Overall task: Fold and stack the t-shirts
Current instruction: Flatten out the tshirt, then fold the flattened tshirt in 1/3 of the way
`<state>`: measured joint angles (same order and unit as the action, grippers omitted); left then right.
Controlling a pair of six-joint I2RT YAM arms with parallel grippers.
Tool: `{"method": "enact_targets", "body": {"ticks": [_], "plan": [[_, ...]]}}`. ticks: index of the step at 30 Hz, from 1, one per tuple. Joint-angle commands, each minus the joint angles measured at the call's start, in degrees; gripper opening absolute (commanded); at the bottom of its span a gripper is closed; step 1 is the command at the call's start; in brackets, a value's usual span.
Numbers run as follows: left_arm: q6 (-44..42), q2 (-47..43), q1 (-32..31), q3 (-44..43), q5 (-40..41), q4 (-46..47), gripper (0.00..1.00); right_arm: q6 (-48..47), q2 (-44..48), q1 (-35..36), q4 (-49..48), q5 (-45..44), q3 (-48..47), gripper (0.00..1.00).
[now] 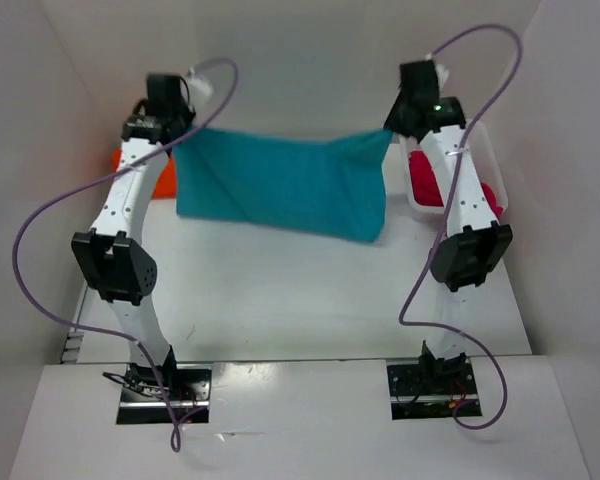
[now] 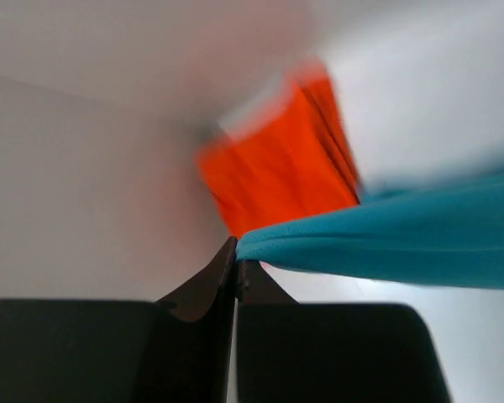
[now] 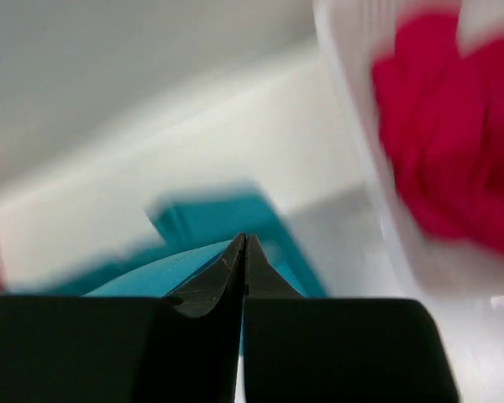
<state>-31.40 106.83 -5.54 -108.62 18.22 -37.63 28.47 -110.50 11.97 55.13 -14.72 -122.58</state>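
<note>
The teal blue t-shirt [image 1: 280, 185] hangs stretched between my two grippers at the back of the table, its lower edge sagging toward the surface. My left gripper [image 1: 183, 140] is shut on its left corner; in the left wrist view [image 2: 237, 250] the cloth [image 2: 403, 239] runs off to the right. My right gripper [image 1: 392, 130] is shut on the right corner, and the teal cloth [image 3: 143, 273] shows past my closed jaws [image 3: 244, 243]. The orange t-shirt [image 1: 130, 155] lies behind the left arm and is also in the left wrist view [image 2: 277, 168]. The pink-red t-shirt [image 1: 430, 180] sits in the basket.
A white plastic basket [image 1: 485, 150] stands at the back right beside the right arm, with its rim in the right wrist view [image 3: 353, 109]. White walls enclose the table on the left, back and right. Purple cables loop from both arms.
</note>
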Motion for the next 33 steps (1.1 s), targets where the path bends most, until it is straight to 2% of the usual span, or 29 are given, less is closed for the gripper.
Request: {"method": "enact_targets", "body": {"ticks": [1, 3, 6, 7, 8, 10, 12, 13, 14, 15, 16, 17, 19, 22, 25, 28, 33], "plan": [[8.02, -2.33, 2.11, -26.13, 1.57, 3.7, 0.0, -3.33, 1.33, -3.24, 3.68, -9.13, -34.56, 0.0], [7.15, -2.32, 2.11, -29.18, -1.42, 2.48, 0.0, -3.24, 1.34, -3.27, 4.36, -10.32, -36.23, 0.0], [4.78, -3.46, 1.59, -24.74, -3.28, 0.01, 0.0, -4.56, 4.67, -3.88, 3.58, -10.33, -26.5, 0.0], [3.98, -5.64, 1.59, -21.32, -3.28, 1.75, 0.0, -4.56, 5.81, -3.88, 4.19, -10.33, -24.82, 0.0], [3.28, -7.14, 1.59, -12.84, -3.28, 3.25, 0.0, -4.56, 6.43, -3.88, 4.71, -10.85, -21.15, 0.0], [0.03, -12.15, 1.59, -3.84, -3.28, 7.12, 0.0, -4.56, 9.49, -2.66, 4.72, -10.86, -16.13, 0.0], [-2.08, -15.23, 1.06, 4.51, -2.75, 8.7, 0.0, -4.56, 13.01, -0.55, 3.33, -14.1, -5.51, 0.0], [-3.92, -17.94, 0.45, 11.69, -2.14, 9.23, 0.0, -4.56, 15.12, -0.02, 1.05, -14.63, -1.47, 0.0], [-4.46, -19.19, 0.44, 14.98, -1.44, 9.93, 0.0, -4.56, 19.57, -0.01, 0.25, -14.63, 6.31, 0.0], [-4.98, -20.33, 0.44, 18.06, -0.91, 9.94, 0.0, -3.52, 21.79, -0.01, -0.29, -14.63, 10.05, 0.0], [-6.29, -22.43, 0.44, 23.92, 0.14, 9.94, 0.0, -1.68, 23.73, -0.01, -0.99, -13.68, 13.56, 0.0], [-7.0, -23.41, 0.44, 26.85, 1.02, 9.94, 0.0, -0.88, 27.84, 0.51, -0.99, -13.06, 20.65, 0.0], [-8.15, -26.22, 0.44, 32.04, 2.35, 9.94, 0.0, 1.05, 31.38, 1.3, -0.99, -9.9, 27.54, 0.0], [-8.15, -26.85, 0.44, 38.64, 1.83, 5.12, 0.0, 6.75, 37.01, 4.2, -1.6, -3.67, 43.68, 0.0], [-8.15, -26.85, 0.44, 46.9, 1.82, 3.96, 0.0, 11.85, 40.62, 7.62, -2.31, 1.88, 54.86, 0.0], [-8.15, -26.85, -0.08, 54.27, 1.82, 3.96, 0.0, 15.03, 42.46, 10.96, -3.81, 4.86, 62.08, 0.0], [-5.17, -26.32, -0.08, 59.22, 0.25, 1.16, 0.0, 17.67, 41.6, 13.96, -5.83, 8.21, 67.13, 0.0]]}}
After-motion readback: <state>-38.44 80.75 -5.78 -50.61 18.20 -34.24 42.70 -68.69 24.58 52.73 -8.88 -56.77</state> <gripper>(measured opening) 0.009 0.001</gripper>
